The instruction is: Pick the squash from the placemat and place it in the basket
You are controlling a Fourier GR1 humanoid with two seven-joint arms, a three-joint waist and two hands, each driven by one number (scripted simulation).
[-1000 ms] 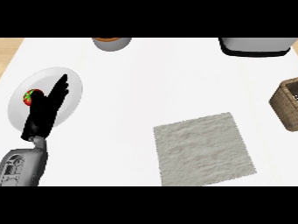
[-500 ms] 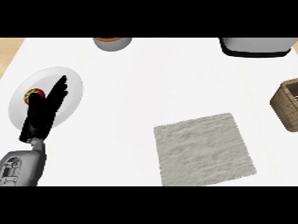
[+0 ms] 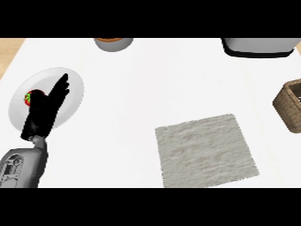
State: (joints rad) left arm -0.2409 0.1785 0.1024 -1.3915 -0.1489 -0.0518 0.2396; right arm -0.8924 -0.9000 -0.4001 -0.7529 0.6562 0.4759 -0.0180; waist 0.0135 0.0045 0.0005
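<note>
**Head view: my left hand over the plate, mat bare, basket at far right**

Far left: white plate (image 3: 74, 79) on the white counter (image 3: 152, 75); a small red-and-green item (image 3: 30, 97) lies on its left part, mostly hidden by my hand, so I can't tell what it is. My left hand (image 3: 46, 108) lies across the plate w/ fingers straight and held together, tips pointing up and slightly right toward the plate's upper rim; nothing curled round anything; whether the palm touches the red-and-green item can't be told. My grey left forearm (image 3: 20, 165) comes in from the lower-left edge, just below the plate.

Top, left of centre: grey round vessel (image 3: 114, 43) w/ an orange-brown inside, cut by the upper edge.

Centre-right, lower half: grey textured placemat (image 3: 206, 150), a rectangle turned slightly off square, lying flat on the counter; well apart from the plate and my hand. No squash shows on it or elsewhere in view.

Top right: grey appliance w/ dark base (image 3: 258, 46), cut by the upper edge.

Far right: brown wicker basket (image 3: 289, 106), partly out of frame, perforated pale inside; near the mat's upper-right corner but not touching it.

My right hand shows nowhere.
</note>
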